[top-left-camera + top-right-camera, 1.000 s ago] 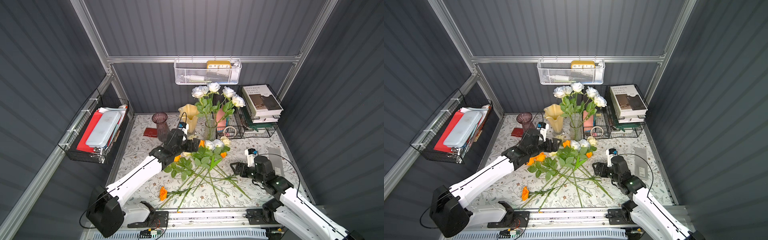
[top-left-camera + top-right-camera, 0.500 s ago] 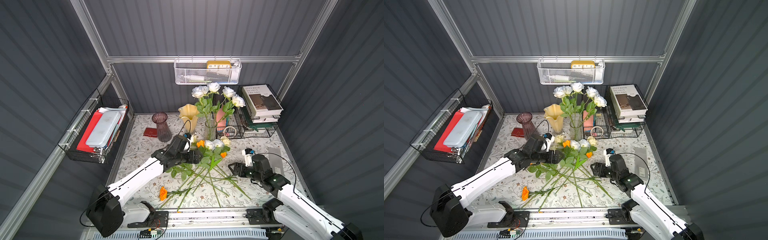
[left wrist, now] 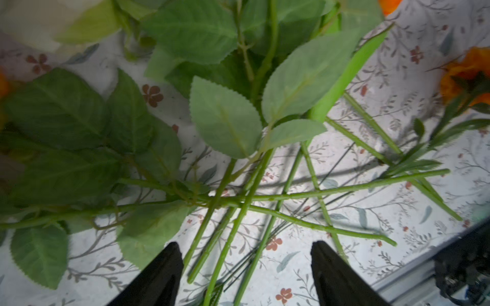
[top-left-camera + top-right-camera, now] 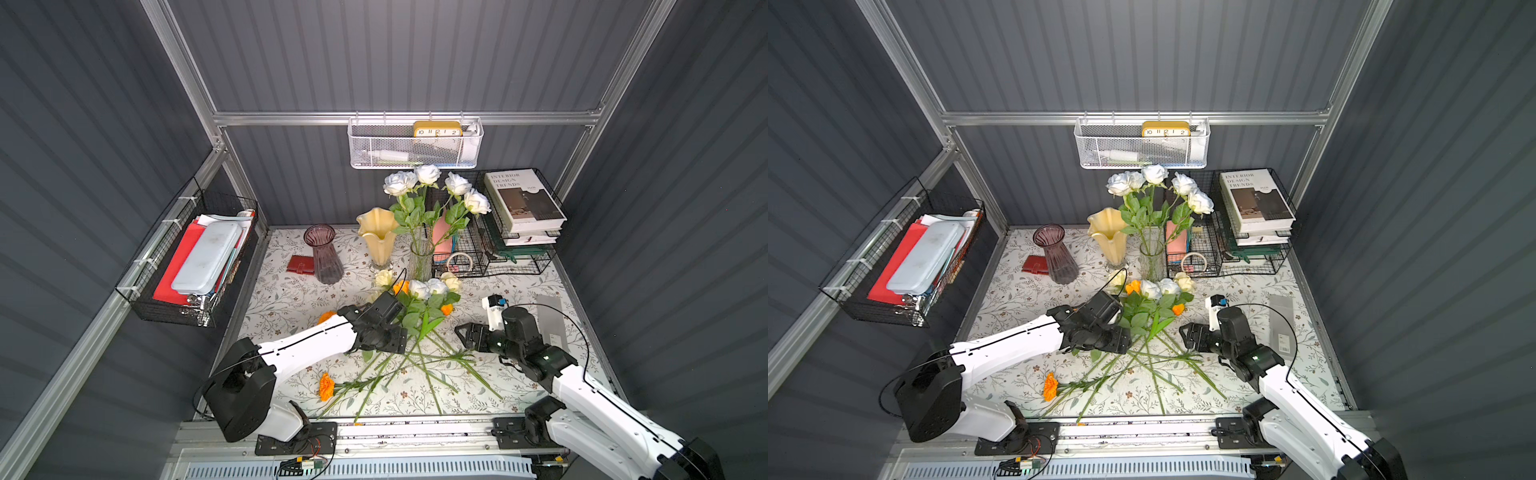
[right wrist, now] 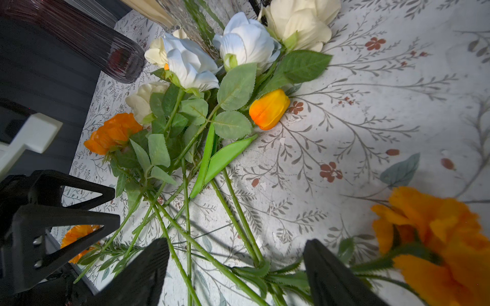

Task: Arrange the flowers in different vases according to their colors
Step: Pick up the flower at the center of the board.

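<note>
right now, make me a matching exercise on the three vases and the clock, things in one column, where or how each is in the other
1 purple vase
2 yellow vase
3 clear vase
4 clock

a in the hanging white basket
b holds white roses
c empty, next to the red wallet
d empty, between the other two vases

Pairs: 1-c, 2-d, 3-b, 4-a

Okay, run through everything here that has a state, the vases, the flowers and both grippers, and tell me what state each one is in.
Purple glass vase: upright, empty.
Cream-yellow vase: upright, empty.
Clear glass vase: upright, holding white roses.
Loose flowers: lying in a crossed pile on the tablecloth.
Left gripper: open, above the stems, holding nothing.
Right gripper: open, holding nothing.
</note>
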Robot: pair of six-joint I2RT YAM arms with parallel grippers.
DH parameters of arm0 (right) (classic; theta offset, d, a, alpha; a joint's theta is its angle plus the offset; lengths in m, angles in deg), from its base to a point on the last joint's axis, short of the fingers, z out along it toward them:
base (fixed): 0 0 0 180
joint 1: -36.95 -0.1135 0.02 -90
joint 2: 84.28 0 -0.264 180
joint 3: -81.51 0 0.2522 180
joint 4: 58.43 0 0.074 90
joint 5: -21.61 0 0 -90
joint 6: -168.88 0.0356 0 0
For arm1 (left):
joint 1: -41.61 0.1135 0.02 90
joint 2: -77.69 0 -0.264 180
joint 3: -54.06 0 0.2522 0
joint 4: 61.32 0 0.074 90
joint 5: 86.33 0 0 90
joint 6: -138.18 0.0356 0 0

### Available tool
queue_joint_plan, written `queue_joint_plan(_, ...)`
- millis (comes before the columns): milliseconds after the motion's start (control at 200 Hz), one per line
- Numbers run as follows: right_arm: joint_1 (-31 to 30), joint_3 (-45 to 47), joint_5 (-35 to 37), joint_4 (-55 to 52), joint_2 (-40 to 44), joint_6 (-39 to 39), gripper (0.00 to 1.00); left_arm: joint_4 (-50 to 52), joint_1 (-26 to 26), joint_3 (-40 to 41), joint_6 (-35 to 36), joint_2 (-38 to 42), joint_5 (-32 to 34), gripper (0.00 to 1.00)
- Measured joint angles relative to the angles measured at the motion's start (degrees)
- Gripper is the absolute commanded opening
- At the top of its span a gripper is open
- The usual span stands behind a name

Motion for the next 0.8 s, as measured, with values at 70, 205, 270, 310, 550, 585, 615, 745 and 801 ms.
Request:
queue_joint_plan(70,0.0,0.2,0.0,0.6,-0.4,0.0,0.85,0.9,0.0,-0.5,0.0,-1.1,1.4,0.78)
queue_joint_plan(205,0.0,0.6,-0.2,1.7,-1.1,0.0,0.85,1.5,-0.1,-1.5,0.3,-3.9,2.4,0.75)
queue_joint_plan(270,0.0,0.7,-0.2,2.1,-1.5,0.0,0.85,1.5,-0.1,-1.5,0.6,-5.4,2.5,0.73)
queue_joint_plan(310,0.0,0.7,-0.2,2.3,-1.8,0.0,0.85,1.4,-0.1,-1.5,0.7,-6.3,2.5,0.71)
queue_joint_plan(550,0.0,0.7,-0.2,3.1,-2.4,0.0,0.85,0.2,-0.1,-1.5,1.4,-8.7,2.8,0.65)
queue_joint_plan(585,0.0,0.7,-0.2,3.3,-2.5,0.0,0.85,0.1,-0.1,-1.5,1.5,-8.9,2.8,0.65)
queue_joint_plan(615,0.0,0.7,-0.2,3.4,-2.7,0.0,0.85,0.0,-0.1,-1.6,1.6,-9.1,2.8,0.64)
queue_joint_plan(745,0.0,0.7,-0.3,3.7,-3.3,0.0,0.85,-0.1,-0.2,-2.5,1.6,-9.9,3.2,0.61)
queue_joint_plan(801,0.0,0.7,-0.3,4.0,-3.6,0.0,0.85,-0.1,-0.2,-3.5,1.6,-10.3,3.6,0.60)
